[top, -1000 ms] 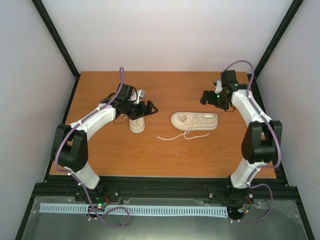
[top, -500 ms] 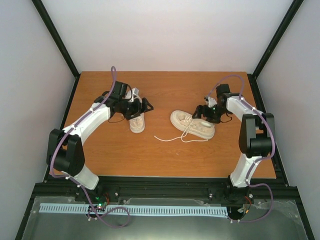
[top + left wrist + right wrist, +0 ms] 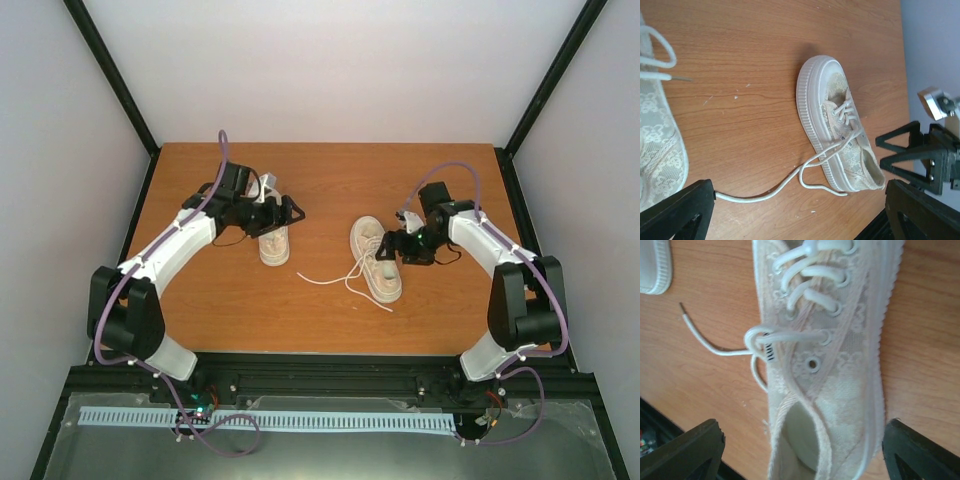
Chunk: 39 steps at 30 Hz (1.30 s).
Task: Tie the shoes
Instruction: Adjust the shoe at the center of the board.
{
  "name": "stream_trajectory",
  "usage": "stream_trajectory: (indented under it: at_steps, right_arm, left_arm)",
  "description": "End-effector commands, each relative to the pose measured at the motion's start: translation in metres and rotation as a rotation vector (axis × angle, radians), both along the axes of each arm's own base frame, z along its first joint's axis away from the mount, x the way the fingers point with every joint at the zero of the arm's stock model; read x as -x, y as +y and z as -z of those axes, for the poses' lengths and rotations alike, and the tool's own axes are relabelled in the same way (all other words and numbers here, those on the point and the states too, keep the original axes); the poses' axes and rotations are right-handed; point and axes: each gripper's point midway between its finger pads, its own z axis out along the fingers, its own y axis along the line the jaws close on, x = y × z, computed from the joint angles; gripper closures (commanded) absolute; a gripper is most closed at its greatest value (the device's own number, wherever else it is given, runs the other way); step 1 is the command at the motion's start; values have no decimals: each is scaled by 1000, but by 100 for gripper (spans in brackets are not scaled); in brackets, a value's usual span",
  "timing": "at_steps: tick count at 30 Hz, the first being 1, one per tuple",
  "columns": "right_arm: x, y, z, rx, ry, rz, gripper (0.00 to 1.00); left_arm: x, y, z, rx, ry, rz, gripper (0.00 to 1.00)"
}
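Left gripper (image 3: 290, 213), top view: jaws spread wide with nothing between them, poised over the far end of the left shoe (image 3: 273, 243), which lies on the left half of the counter (image 3: 330, 175). Right gripper (image 3: 392, 248) is low at the right shoe (image 3: 378, 268), which lies at an angle near the counter's middle, well apart from its mate. Loose laces (image 3: 325, 280) trail from it across the wood toward the left shoe. Left wrist view: both fingers stand far apart over bare counter, holding nothing. The left shoe shows at the frame's left edge and the right shoe beyond, with the right gripper just beside its heel. Right wrist view: jaws open, one finger on each side of the right shoe's heel end, not clamped on it. The laces are untied, one end lying out on the wood.
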Motion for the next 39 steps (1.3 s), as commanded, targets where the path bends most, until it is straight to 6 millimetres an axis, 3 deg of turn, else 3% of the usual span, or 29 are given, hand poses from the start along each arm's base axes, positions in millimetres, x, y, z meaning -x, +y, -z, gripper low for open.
stream_trajectory:
  at_steps: [1,5,12,20,25,35,39]
  right_arm:
    - [-7,-10,15,111,-43,18,17]
    - [-7,-14,24,151,-53,22,30]
    - [6,-20,34,168,-42,49,41]
    - [7,-18,35,151,-47,65,43]
    - [6,-21,33,158,-62,82,43]
    - [16,-24,39,158,-51,113,43]
    - [17,-25,41,165,-44,119,43]
  left_arm:
    - [4,-23,-7,-74,-128,171,6]
    - [17,-52,23,-149,-113,281,11]
    - [42,-95,73,-310,-103,408,11]
    - [60,-137,108,-421,-124,508,11]
    - [63,-136,128,-511,-125,521,12]
    - [52,-136,153,-620,-146,535,36]
    - [53,-142,157,-610,-147,542,36]
